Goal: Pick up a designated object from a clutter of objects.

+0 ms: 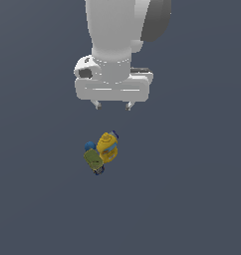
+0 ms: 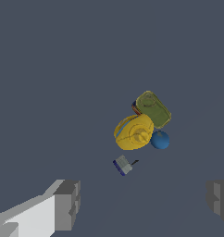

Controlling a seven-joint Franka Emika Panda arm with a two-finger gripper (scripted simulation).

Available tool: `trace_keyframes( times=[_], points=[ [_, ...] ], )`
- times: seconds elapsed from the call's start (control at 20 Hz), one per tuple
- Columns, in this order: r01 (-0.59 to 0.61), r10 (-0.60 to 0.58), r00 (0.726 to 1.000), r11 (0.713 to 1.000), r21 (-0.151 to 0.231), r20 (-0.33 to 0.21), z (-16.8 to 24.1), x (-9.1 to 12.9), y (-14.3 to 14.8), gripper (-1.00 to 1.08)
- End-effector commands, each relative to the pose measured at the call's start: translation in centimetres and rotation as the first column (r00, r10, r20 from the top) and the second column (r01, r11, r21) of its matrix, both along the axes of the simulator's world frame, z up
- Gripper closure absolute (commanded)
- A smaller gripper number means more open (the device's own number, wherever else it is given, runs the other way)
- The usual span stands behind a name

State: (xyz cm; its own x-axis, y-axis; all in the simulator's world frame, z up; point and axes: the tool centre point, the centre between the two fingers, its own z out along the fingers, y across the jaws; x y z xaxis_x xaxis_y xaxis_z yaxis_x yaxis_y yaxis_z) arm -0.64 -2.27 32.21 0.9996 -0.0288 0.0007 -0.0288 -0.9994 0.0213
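The small blue ball lies on the grey floor, touching the yellow bottle and the olive-green can. In the wrist view the blue ball sits beside the yellow bottle, with the olive-green can next to both. My gripper hangs well above the clutter, open and empty. Its fingers show wide apart in the wrist view.
A small grey and blue object lies near the bottle in the wrist view. A dark bit shows at the can's near end in the exterior view. The floor is plain grey.
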Motion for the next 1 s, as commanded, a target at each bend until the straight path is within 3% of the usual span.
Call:
trace_keyframes(
  times=[0.0,0.45,0.95],
  points=[
    [0.000,0.000,1.000,1.000,0.000,0.000,0.0,0.0,0.0,-0.92],
    [0.013,-0.013,1.000,1.000,-0.023,-0.015,-0.2,-0.7,-2.6,-0.92],
    [-0.012,0.012,1.000,1.000,-0.020,-0.016,-1.0,-0.5,-3.0,-0.92]
  ],
)
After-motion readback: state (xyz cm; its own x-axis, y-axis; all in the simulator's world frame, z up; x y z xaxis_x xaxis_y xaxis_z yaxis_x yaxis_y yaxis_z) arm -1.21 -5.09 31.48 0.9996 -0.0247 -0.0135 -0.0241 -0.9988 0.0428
